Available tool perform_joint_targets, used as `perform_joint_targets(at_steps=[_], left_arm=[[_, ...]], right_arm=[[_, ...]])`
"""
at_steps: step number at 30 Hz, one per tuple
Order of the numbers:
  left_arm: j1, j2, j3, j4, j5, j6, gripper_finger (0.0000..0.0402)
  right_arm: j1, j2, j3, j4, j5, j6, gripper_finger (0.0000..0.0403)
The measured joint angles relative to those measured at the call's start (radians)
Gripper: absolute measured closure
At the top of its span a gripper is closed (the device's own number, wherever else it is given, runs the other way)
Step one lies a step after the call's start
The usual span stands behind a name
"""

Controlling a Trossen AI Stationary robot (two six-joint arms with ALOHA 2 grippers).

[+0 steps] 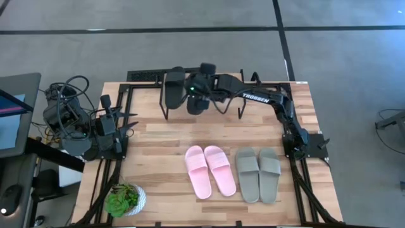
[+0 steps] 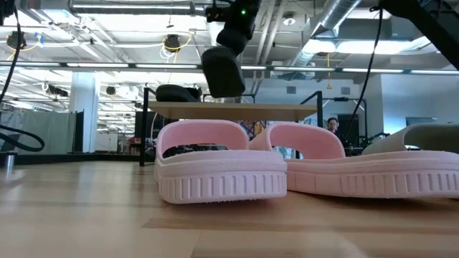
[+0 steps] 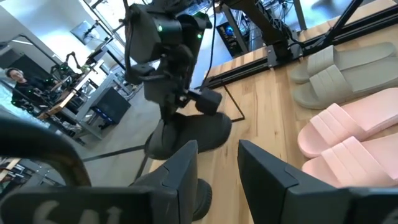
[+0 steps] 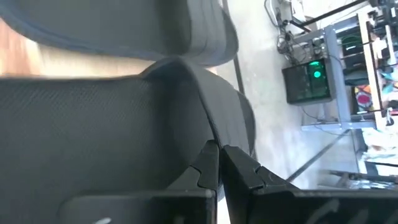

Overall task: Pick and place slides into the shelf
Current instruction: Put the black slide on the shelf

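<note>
At the near edge of the table the light pink pair (image 1: 210,171) and the grey-green pair (image 1: 258,174) lie side by side, untouched, with a small potted plant (image 1: 124,199) off toward my left. My left gripper (image 1: 109,130) waits over the table's left edge, its fingers parted and holding nothing. Farther back, my right gripper (image 1: 197,95) hangs above the shelf (image 2: 229,111), fingers pinched nearly closed on the strap of a black slide (image 2: 223,72) that dangles just above the plank. Its mate (image 1: 173,87) already rests on the shelf beside it. By my reckoning one slide is placed, this second is about to go down, and four remain.
</note>
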Motion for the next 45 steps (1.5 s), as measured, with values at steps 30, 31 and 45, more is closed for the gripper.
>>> perform_joint_targets(at_steps=[30, 31, 45], left_arm=[[0.0, 0.001, 0.0, 0.007, -0.074, -0.006, 0.0297], [0.0, 0.001, 0.0, 0.008, -0.077, -0.006, 0.0297], [0.0, 0.001, 0.0, 0.008, -0.089, -0.017, 0.0297]], right_arm=[[-0.107, -0.432, -0.854, 0.792, -0.139, -0.13, 0.0403], [-0.113, -0.424, -0.854, 0.81, -0.15, -0.135, 0.0403], [-0.141, -0.401, -0.842, 0.89, -0.213, -0.144, 0.0403]])
